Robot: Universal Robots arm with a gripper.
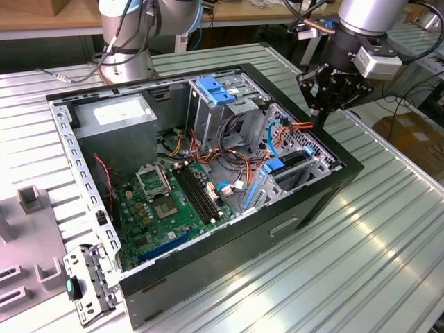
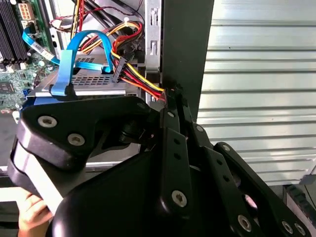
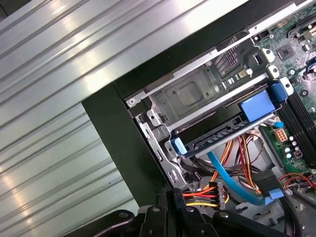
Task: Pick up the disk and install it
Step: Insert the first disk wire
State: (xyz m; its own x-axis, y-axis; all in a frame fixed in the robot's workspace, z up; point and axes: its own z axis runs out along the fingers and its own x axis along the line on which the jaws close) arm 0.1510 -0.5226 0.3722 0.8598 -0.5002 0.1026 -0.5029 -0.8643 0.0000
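Ribbed aluminium table top [image 1: 388, 243] with straight, shiny grooves carries an open black sheet-metal computer case [image 1: 305, 208]. In the exterior view a green printed-circuit motherboard [image 1: 173, 205] lies flat on the case floor. At its 11 o'clock sits a grey metal box [image 1: 114, 121] with a white sticker whose print is too small to read. At the board's 3 o'clock stands a perforated silver drive cage [image 1: 316, 149]. The flat rectangular disk with blue plastic side rails [image 1: 288, 166] stands on edge in a slot of that cage, its face mostly hidden. A blue ribbon cable [image 2: 81, 42] loops beside red, yellow and black wires [image 2: 136, 79]. The black jointed gripper [image 1: 320, 123] hangs at the disk's 1 o'clock, over the case rim. Its fingers are pinched narrow and hold the red, yellow and black wires.
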